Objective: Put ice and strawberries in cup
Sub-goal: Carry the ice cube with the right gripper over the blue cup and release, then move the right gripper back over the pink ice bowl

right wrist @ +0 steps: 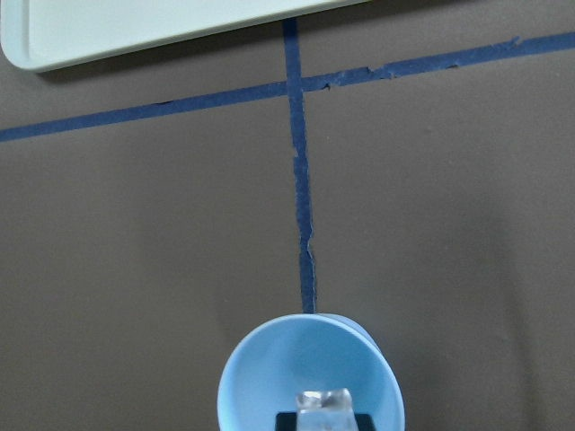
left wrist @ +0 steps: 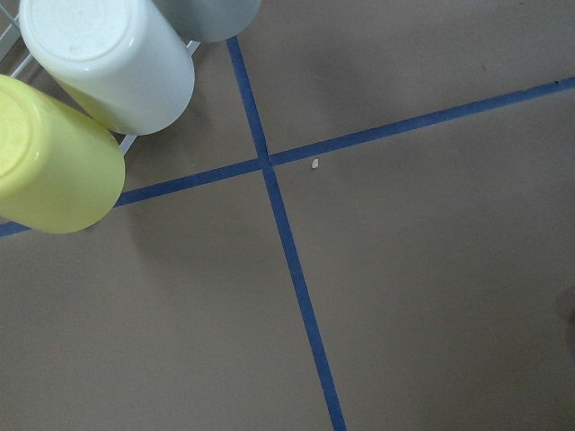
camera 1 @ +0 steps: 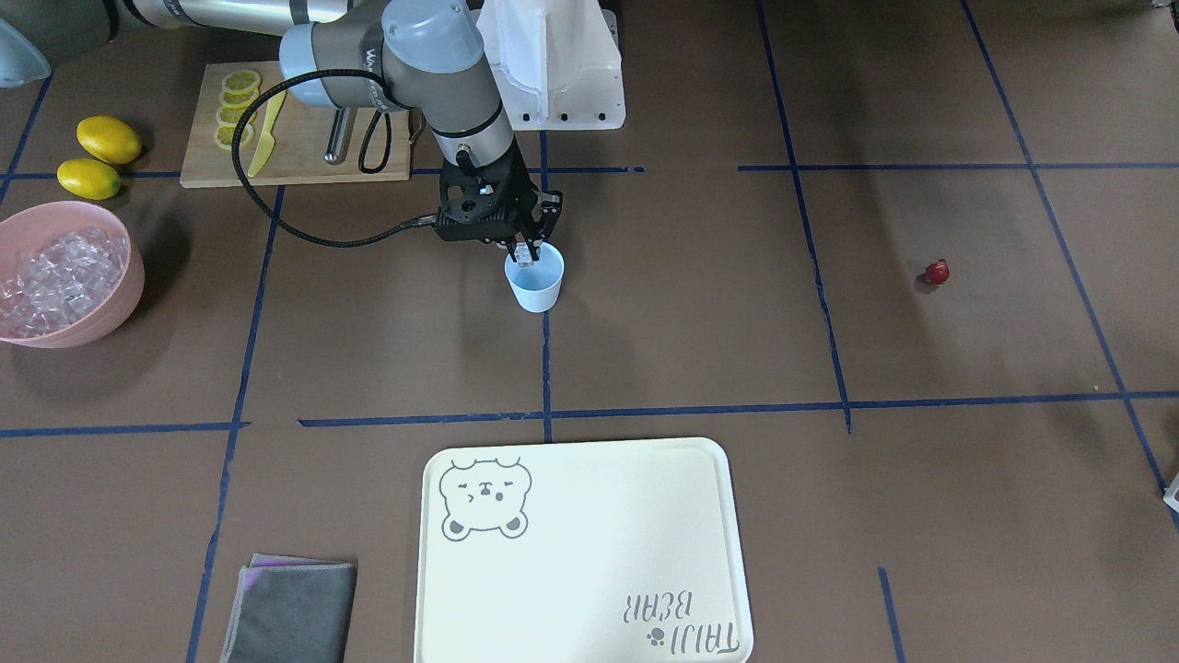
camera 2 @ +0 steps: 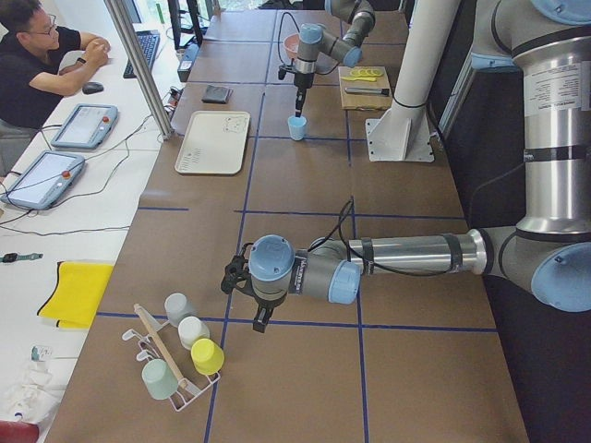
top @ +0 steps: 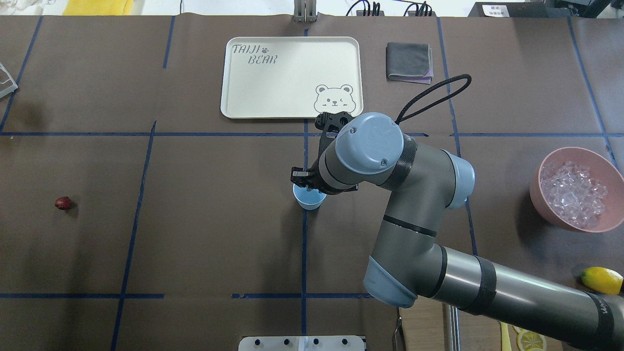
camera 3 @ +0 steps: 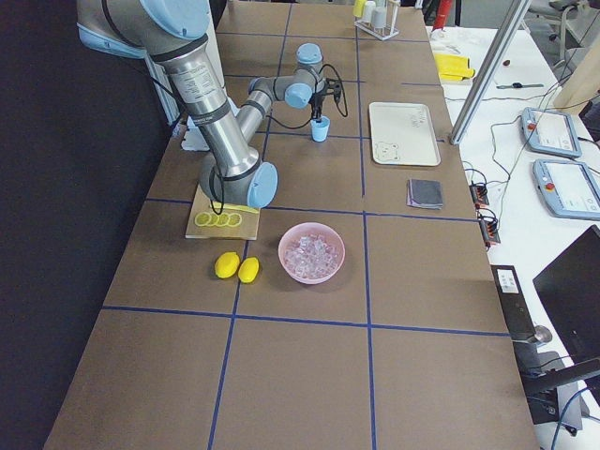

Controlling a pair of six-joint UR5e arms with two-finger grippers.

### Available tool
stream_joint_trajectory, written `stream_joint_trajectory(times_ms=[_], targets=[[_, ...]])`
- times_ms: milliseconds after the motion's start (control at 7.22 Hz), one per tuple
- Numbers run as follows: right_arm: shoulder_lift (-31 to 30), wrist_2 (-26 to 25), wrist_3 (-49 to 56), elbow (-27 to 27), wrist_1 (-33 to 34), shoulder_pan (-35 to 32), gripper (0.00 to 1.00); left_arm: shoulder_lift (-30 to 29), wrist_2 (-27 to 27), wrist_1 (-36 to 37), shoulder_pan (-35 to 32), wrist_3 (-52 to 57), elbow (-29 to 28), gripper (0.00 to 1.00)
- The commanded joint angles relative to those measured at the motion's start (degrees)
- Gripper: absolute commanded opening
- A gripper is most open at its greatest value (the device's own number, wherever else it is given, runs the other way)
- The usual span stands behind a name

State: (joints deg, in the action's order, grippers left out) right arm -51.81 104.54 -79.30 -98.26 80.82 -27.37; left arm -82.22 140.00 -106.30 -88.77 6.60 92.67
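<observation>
Over cup [camera 1: 536, 287], right end effector [camera 1: 525, 250] clamped on ice [right wrist: 325, 401] — left end effector [camera 2: 231, 275] grip unreadable

Two lemons [camera 1: 109, 138], one strawberry [camera 1: 937, 272], one blue cup [camera 1: 535, 284], one pink bowl [camera 1: 115, 318], one tray [camera 1: 589, 552].

- The cup [camera 1: 534, 285], mid-frame in the front view, looks like smooth pale-blue plastic.
- The ice chunk [right wrist: 325, 401] in my right claw [camera 1: 525, 249] is clear and glassy.
- The desk [camera 1: 700, 304] is matt brown, paper-like.
- The tray [camera 1: 589, 552] at bottom centre is smooth cream plastic, slightly glossy.
</observation>
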Motion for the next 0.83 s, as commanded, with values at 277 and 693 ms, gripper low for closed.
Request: stream_joint_trajectory(times_ms=[277,693], targets=[[0.13,0.40,0.55,0.09,0.04,-0.31,0.60,0.39,0.01,-0.40,0.00,0.00,0.06,1.00],[-12.46,14.85,7.36,-12.34,0.57,-14.41,0.60,0.40,-0.08,-0.40,0.00,-0.09,-0.03,1.00]])
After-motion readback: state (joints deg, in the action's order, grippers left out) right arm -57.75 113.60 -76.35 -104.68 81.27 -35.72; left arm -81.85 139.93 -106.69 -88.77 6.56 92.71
